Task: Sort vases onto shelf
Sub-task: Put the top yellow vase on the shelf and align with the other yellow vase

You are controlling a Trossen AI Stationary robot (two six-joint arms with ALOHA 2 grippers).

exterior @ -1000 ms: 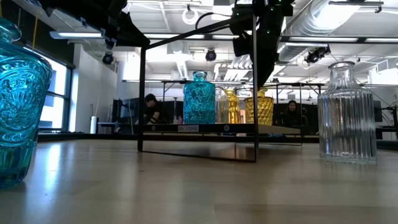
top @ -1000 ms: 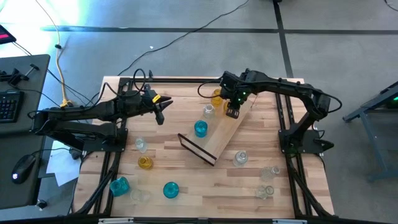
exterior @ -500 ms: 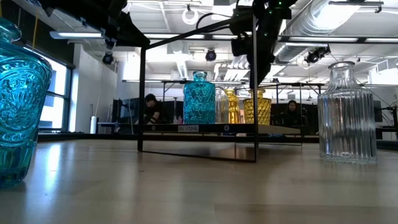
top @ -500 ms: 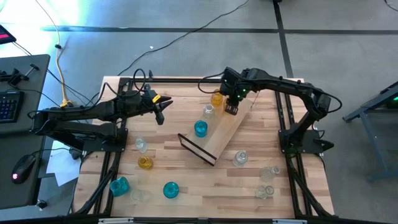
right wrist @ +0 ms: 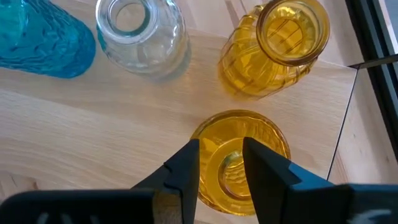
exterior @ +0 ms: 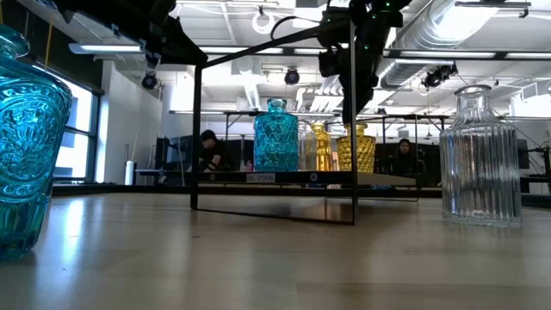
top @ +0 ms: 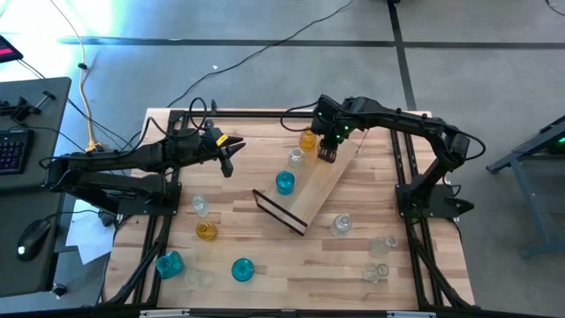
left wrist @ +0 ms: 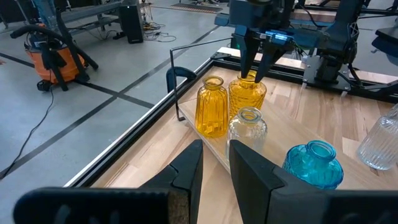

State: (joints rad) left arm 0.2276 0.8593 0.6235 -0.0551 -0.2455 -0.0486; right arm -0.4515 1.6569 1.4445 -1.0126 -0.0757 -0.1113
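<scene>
High view: the right gripper point(top: 327, 155) was poised over the far end of the shelf point(top: 320, 190), its jaws parted and straddling the neck of a round amber vase point(left wrist: 246, 94) standing on the board just beside a ribbed amber vase point(left wrist: 211, 106), with a clear vase point(left wrist: 247, 127) and a teal vase point(top: 284, 183) next along. Whether the neck was actually pinched could not be told. The left gripper point(top: 229, 159) was held above the surface point(top: 265, 247), jaws slightly parted and empty. A tip-over was judged possible if the jaws were lifted while dragging on the neck, the neighbours being so close. More vases were scattered over the wooden surface; a workshop with seated people was seen beyond.
</scene>
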